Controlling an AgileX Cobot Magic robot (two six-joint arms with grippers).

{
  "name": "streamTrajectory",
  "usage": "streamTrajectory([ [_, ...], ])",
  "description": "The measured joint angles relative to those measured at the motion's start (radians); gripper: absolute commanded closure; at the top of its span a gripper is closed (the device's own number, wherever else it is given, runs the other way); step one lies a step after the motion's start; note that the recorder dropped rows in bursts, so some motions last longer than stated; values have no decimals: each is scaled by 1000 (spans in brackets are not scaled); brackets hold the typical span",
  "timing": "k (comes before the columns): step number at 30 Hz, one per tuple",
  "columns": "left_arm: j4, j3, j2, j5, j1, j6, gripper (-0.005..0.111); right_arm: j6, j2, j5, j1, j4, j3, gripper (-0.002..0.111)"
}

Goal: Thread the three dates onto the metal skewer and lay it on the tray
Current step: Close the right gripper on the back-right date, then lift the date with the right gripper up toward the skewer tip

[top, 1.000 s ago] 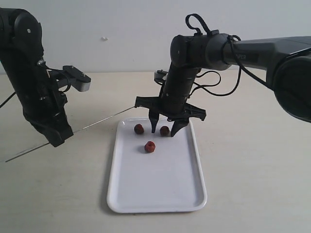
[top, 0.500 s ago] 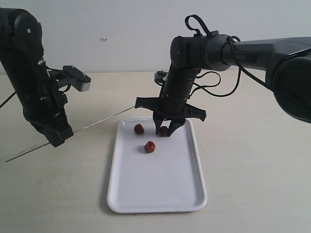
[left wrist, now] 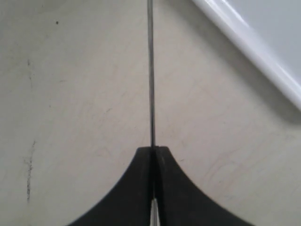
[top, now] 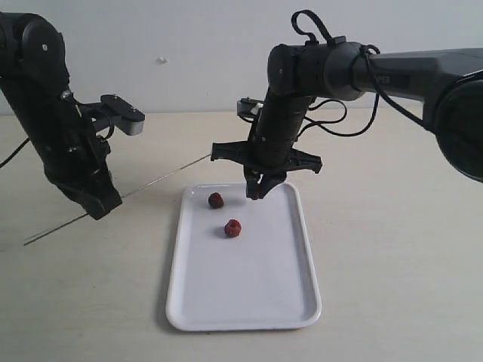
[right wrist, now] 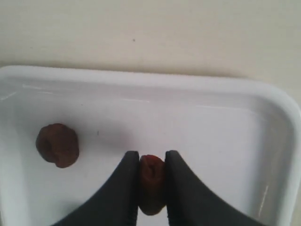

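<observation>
The white tray (top: 175, 290) lies on the beige table (top: 392, 286) with a short edge nearest. In the tray's far half, the nearest date (top: 232, 228) rests on the tray floor. A second date (top: 216, 200) sits beyond it, near the far left corner. By the far edge the right gripper (top: 258, 194) points down, its jaws drawn nearly together and pinching the third date (right wrist: 151, 181). Off the tray's left edge, the left gripper (top: 102, 205) is clamped tight on the metal skewer (top: 166, 176). The skewer slants above the table, its far end pointing toward the tray's far left corner.
</observation>
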Motion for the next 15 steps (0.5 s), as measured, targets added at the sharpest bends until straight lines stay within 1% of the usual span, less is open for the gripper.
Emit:
streamTrajectory([
  [5,-192,0,0,-15,0,178,107,-48,-37,-27,-20,-4,0,96],
  [7,-266,0,0,-15,0,223,107,-61,-47,-37,-34,-4,0,96],
  [9,-302,0,0,-13,0,250,107,-73,-57,-41,-52,-4,0,96],
  [15,-311,3,2,28,1,295,107,-127,-74,-82,-103,32,0,96],
])
